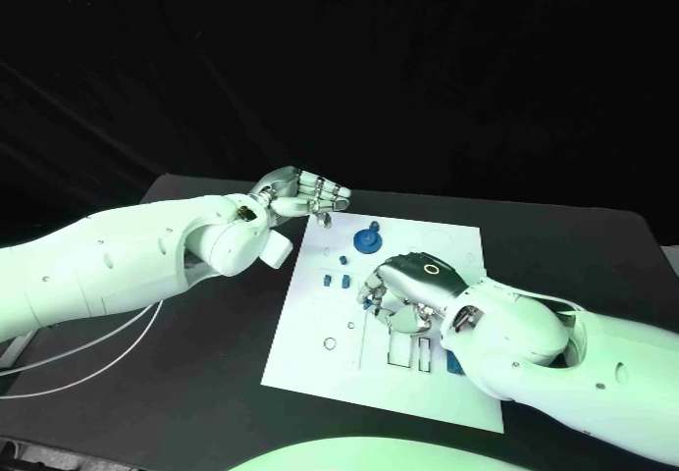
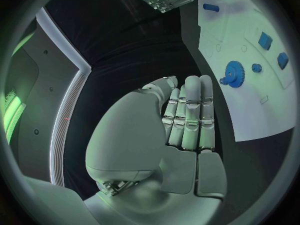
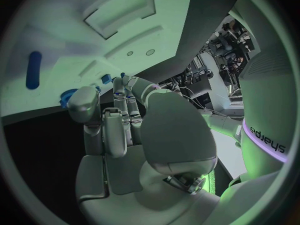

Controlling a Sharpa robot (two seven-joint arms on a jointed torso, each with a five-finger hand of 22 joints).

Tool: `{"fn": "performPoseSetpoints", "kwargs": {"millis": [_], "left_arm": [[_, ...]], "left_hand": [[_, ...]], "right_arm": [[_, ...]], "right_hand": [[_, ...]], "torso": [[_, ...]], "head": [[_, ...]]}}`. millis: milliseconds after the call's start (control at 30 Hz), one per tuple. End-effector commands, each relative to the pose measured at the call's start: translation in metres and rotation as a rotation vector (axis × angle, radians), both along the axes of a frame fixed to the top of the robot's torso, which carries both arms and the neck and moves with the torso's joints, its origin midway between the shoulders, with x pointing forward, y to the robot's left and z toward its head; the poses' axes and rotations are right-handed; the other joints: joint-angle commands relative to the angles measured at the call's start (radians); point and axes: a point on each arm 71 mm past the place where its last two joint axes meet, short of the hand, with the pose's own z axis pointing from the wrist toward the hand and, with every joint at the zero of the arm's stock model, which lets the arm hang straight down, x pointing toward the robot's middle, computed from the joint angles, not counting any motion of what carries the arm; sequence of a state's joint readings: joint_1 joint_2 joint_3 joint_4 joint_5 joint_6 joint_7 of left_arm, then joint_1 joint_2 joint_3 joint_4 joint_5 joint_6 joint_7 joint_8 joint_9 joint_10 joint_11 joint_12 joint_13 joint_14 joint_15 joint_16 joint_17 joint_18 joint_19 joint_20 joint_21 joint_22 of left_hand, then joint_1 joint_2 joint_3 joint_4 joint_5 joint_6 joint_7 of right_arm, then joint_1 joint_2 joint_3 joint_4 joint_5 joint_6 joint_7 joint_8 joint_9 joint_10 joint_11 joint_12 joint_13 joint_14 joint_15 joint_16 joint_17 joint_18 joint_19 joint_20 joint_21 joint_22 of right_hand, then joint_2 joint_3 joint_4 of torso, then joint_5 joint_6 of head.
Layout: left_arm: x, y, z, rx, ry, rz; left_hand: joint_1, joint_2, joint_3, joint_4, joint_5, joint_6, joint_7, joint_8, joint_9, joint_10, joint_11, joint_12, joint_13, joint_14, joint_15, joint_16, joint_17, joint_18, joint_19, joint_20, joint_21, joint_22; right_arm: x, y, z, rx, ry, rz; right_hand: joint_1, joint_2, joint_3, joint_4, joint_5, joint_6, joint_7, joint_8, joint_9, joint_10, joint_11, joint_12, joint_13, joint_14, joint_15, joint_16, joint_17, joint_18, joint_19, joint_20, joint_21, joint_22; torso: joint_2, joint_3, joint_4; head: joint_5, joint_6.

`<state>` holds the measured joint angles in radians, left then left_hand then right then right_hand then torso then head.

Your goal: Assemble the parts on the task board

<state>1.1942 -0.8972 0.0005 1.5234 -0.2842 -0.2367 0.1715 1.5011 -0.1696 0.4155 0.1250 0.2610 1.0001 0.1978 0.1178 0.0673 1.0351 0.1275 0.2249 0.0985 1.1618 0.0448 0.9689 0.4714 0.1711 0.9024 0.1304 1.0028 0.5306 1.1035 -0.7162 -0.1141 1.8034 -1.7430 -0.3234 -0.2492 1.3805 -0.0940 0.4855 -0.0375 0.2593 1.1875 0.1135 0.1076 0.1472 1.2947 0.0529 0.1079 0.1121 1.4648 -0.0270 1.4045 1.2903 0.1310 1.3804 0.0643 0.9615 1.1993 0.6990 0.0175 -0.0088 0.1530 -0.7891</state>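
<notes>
The white task board [image 1: 410,324] lies in the middle of the black table. A blue gear [image 1: 368,238] sits near its far edge, with three small blue parts [image 1: 337,281] just in front of it. My right hand [image 1: 410,287] is over the board's middle, fingers pointing down among small blue parts [image 3: 67,98]; the thumb covers part of one, and I cannot tell whether it is gripped. A blue capsule-shaped part [image 3: 33,70] lies further out on the board. My left hand [image 1: 300,191] hovers by the board's far left corner with fingers [image 2: 190,115] curled in, holding nothing.
Another blue part [image 1: 453,364] lies beside rectangular recesses [image 1: 403,351] near my right forearm. A small ring hole [image 1: 330,343] marks the board's near left. White cables [image 1: 85,358] trail over the table at the left. Bare black table surrounds the board.
</notes>
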Motion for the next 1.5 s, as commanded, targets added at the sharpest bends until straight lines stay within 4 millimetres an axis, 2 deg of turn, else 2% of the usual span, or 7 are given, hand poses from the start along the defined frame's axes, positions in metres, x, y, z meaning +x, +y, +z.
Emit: {"fn": "performPoseSetpoints", "kwargs": {"millis": [33,200,400,567,700,1067,1500], "left_arm": [[0.0,-0.003,0.001,-0.003,-0.001,-0.013],[0.0,-0.006,0.0,-0.004,0.002,-0.02],[0.0,-0.008,0.0,-0.004,0.007,-0.027],[0.0,-0.008,0.0,-0.004,0.009,-0.028],[0.0,-0.009,-0.001,-0.003,0.011,-0.03],[0.0,-0.009,-0.001,-0.002,0.015,-0.034],[0.001,-0.008,-0.001,0.005,0.018,-0.037]], "left_hand": [[-0.007,0.002,-0.003,-0.003,-0.003,-0.006,0.001,-0.003,0.0,-0.006,0.003,0.003,-0.001,-0.005,-0.001,-0.005,-0.001,0.013,-0.003,0.001,-0.002,0.0],[-0.007,0.002,-0.003,-0.003,-0.003,-0.006,0.001,-0.003,0.0,-0.006,0.003,0.003,-0.001,-0.005,-0.001,-0.005,-0.001,0.013,-0.003,0.001,-0.002,0.0],[-0.008,0.002,-0.004,-0.003,-0.003,-0.007,0.002,-0.003,0.0,-0.008,0.003,0.005,-0.001,-0.006,0.0,-0.005,-0.001,0.013,-0.004,0.002,-0.002,0.0],[-0.008,0.002,-0.005,-0.004,-0.003,-0.011,0.003,-0.003,0.0,-0.013,0.004,0.007,-0.001,-0.005,0.0,-0.004,-0.002,0.013,-0.003,0.003,-0.002,0.0],[-0.008,0.002,-0.005,-0.005,-0.003,-0.011,0.003,-0.003,0.0,-0.013,0.004,0.007,-0.001,-0.005,0.0,-0.003,-0.002,0.013,-0.003,0.003,-0.002,0.0],[-0.008,0.003,-0.005,-0.005,-0.002,-0.013,0.004,-0.003,0.0,-0.016,0.005,0.009,-0.001,-0.005,0.001,-0.003,-0.002,0.013,-0.002,0.003,-0.002,0.0],[-0.009,0.004,-0.006,-0.006,-0.002,-0.016,0.004,-0.003,0.0,-0.02,0.006,0.011,-0.001,-0.005,0.001,-0.002,-0.002,0.013,-0.002,0.004,-0.002,-0.001]], "right_arm": [[-0.004,0.006,-0.008,0.026,0.031,0.027],[-0.005,0.014,-0.02,0.033,0.045,0.039],[-0.004,0.018,-0.028,0.034,0.048,0.044],[-0.005,0.02,-0.033,0.028,0.055,0.046],[-0.005,0.02,-0.035,0.017,0.06,0.038],[-0.003,0.019,-0.039,-0.009,0.06,0.02],[-0.002,0.017,-0.038,0.003,0.041,0.005]], "right_hand": [[-0.008,0.003,0.002,-0.002,0.004,0.007,0.004,0.005,0.001,0.006,-0.006,-0.005,0.001,0.056,-0.005,0.004,0.0,-0.018,-0.007,0.003,-0.003,0.001],[-0.007,0.007,0.005,-0.004,0.003,0.003,0.005,0.003,0.002,0.004,-0.005,-0.007,0.002,0.055,-0.004,0.004,0.0,-0.017,-0.01,0.003,-0.004,0.003],[-0.007,0.007,0.006,-0.005,0.002,0.002,0.006,0.002,0.002,0.004,-0.005,-0.008,0.002,0.056,-0.004,0.006,0.002,-0.017,-0.011,0.003,-0.006,0.003],[-0.007,0.006,0.006,-0.006,0.003,0.002,0.006,0.002,0.002,0.003,-0.005,-0.009,0.002,0.056,-0.004,0.007,0.004,-0.017,-0.011,0.004,-0.004,0.004],[-0.008,0.006,0.005,-0.006,0.002,0.002,0.006,0.002,0.003,0.003,-0.004,-0.009,0.002,0.056,-0.003,0.007,0.003,-0.017,-0.011,0.004,-0.001,0.006],[-0.009,0.007,0.005,-0.005,0.002,0.002,0.006,0.002,0.003,0.003,-0.004,-0.009,0.002,0.056,-0.003,0.008,0.005,-0.018,-0.011,0.004,-0.001,0.007],[-0.009,0.008,0.006,-0.005,0.002,0.001,0.007,0.001,0.003,0.004,-0.004,-0.009,0.002,0.057,-0.003,0.01,0.009,-0.019,-0.008,0.004,0.01,0.014]], "torso": [[0.0,0.0022,-0.0022],[0.001,-0.0001,0.0004],[0.001,0.001,0.0007],[0.001,0.0003,-0.0006],[0.001,0.0013,-0.0002],[0.0,0.0004,0.0008],[0.0,0.0002,0.0001]], "head": [[0.027,-0.009],[0.037,-0.017],[0.047,-0.027],[0.049,-0.032],[0.05,-0.036],[0.046,-0.037],[0.045,-0.032]]}}
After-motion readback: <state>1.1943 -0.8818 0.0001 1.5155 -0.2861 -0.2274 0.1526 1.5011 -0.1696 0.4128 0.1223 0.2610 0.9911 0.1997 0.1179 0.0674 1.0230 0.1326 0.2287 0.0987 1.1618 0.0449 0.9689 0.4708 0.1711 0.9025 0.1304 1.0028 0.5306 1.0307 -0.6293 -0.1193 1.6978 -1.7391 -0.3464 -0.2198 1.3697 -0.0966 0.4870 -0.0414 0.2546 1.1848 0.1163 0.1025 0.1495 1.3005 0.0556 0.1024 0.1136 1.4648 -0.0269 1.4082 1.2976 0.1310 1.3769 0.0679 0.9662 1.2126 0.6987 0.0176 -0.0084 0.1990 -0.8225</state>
